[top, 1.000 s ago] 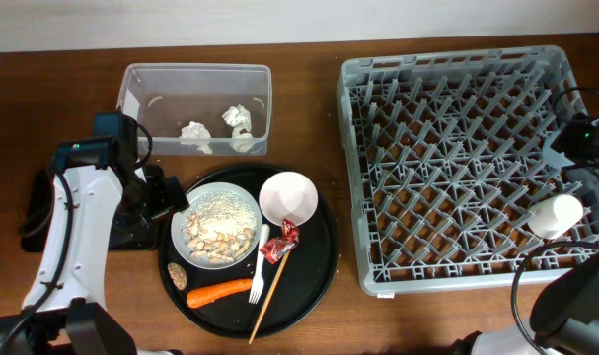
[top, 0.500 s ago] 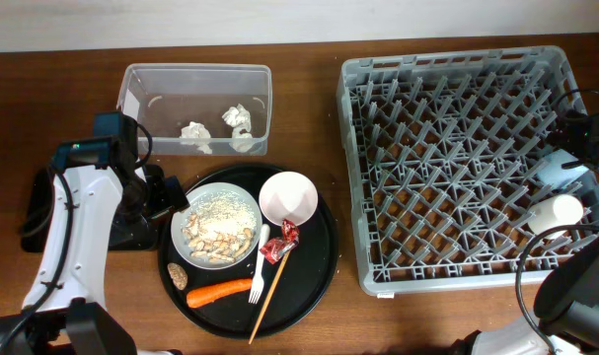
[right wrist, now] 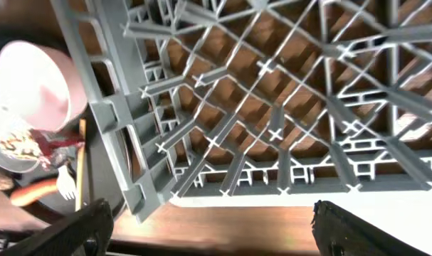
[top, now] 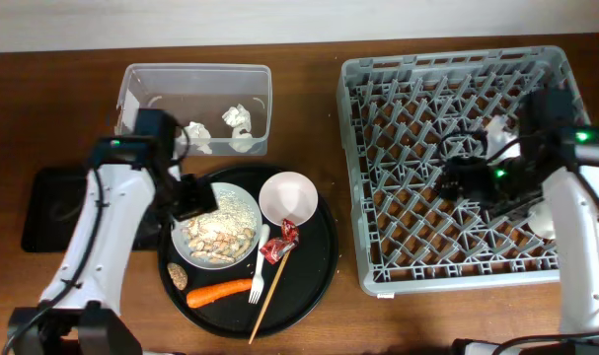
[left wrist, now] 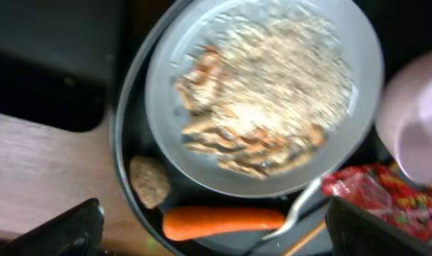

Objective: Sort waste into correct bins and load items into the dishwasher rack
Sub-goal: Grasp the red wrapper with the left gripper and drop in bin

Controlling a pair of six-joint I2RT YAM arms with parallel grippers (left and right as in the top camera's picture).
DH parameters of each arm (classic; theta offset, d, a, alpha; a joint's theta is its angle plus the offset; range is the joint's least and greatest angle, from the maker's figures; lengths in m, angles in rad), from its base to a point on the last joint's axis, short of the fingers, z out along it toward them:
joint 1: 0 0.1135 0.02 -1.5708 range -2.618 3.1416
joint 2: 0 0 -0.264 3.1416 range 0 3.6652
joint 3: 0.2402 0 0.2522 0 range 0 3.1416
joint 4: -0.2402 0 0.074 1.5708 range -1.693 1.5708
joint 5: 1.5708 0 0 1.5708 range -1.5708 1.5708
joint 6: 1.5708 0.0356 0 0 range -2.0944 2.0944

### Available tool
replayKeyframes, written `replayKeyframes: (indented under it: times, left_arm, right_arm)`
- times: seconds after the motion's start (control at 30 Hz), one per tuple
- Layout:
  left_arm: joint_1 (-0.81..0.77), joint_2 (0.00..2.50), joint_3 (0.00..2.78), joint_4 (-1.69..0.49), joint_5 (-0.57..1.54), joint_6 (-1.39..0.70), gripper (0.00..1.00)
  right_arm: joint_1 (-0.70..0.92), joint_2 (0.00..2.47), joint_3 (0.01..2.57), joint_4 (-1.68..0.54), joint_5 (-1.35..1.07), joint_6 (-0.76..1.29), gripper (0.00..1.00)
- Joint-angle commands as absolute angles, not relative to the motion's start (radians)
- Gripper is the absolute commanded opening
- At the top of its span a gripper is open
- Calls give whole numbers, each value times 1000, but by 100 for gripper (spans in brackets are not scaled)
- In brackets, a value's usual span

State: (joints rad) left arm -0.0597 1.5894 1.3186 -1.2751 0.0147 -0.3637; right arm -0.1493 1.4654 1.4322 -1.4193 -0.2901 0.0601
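Both arms poised, nothing gripped.
The left gripper (top: 195,200) hovers with its fingers spread over the left edge of the white plate (top: 225,237) of rice scraps on the round black tray (top: 319,258). To the right, the right gripper (top: 462,180), fingers likewise apart, hangs over the middle of the dishwasher rack (top: 350,148).

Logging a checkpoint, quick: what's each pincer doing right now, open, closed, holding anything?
Left pincer: open, holding nothing, by the white plate.
Right pincer: open, holding nothing, over the dishwasher rack.
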Motion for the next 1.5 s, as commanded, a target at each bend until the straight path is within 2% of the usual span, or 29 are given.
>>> replayKeyframes:
  times: [0.0,0.17,0.33,0.47,0.57,0.6,0.63,0.7,0.73,0.77,0.8,0.93,1.0,1.07,1.17,1.37,1.4,1.43,1.47]
  left_arm:
    - [-265,1588,1316,-1226,30,-434,99]
    - [-600,1637,1310,-1111,30,-632,99]
    - [-658,1787,1310,-1035,81,-670,99]
    - [-663,1854,1310,-1011,48,-670,90]
    - [-663,1855,1310,-1013,48,-669,62]
    - [-663,1855,1310,-1019,48,-669,48]
    - [-663,1854,1310,-1027,48,-669,43]
    - [-663,1854,1310,-1056,44,-658,25]
    - [-663,1853,1312,-1066,45,-658,7]
    - [-663,1851,1316,-1071,45,-657,7]
    - [-663,1849,1326,-1078,44,-631,1]
    - [-648,1824,1504,-1239,-77,-573,1]
    - [-579,1820,1649,-1269,-85,-462,1]
    - [-496,1820,1720,-1251,-126,-453,1]
    - [-258,1831,1750,-915,-136,-420,1]
    - [-176,1988,1750,-674,-136,-420,1]
    - [-176,2017,1750,-664,-136,-421,3]
    - [-176,2044,1750,-659,-136,-421,20]
    - [-176,2047,1750,-657,-136,-420,30]
  right_arm:
    - [-78,1417,1357,-1438,-245,95,93]
    - [-46,1386,1331,-1436,-198,120,93]
    - [-46,1386,1331,-1437,-198,120,93]
    - [-46,1386,1331,-1436,-198,120,94]
    - [-46,1386,1331,-1436,-197,120,93]
    - [-46,1386,1331,-1436,-197,120,94]
    - [-46,1386,1331,-1436,-197,120,94]
    - [-46,1386,1331,-1436,-197,120,94]
    - [-46,1386,1331,-1436,-197,120,94]
    - [-46,1386,1331,-1436,-196,120,94]
    - [-46,1386,1331,-1437,-197,119,94]
    - [-46,1386,1331,-1437,-189,116,94]
    - [-46,1386,1331,-1437,-189,116,94]
    - [-46,1386,1331,-1437,-189,116,94]
    - [-46,1386,1331,-1437,-189,116,94]
    - [-46,1386,1331,-1436,-190,112,94]
    - [-46,1386,1331,-1436,-190,112,94]
    - [-46,1386,1331,-1436,-189,112,94]
    - [-46,1386,1331,-1435,-186,111,95]
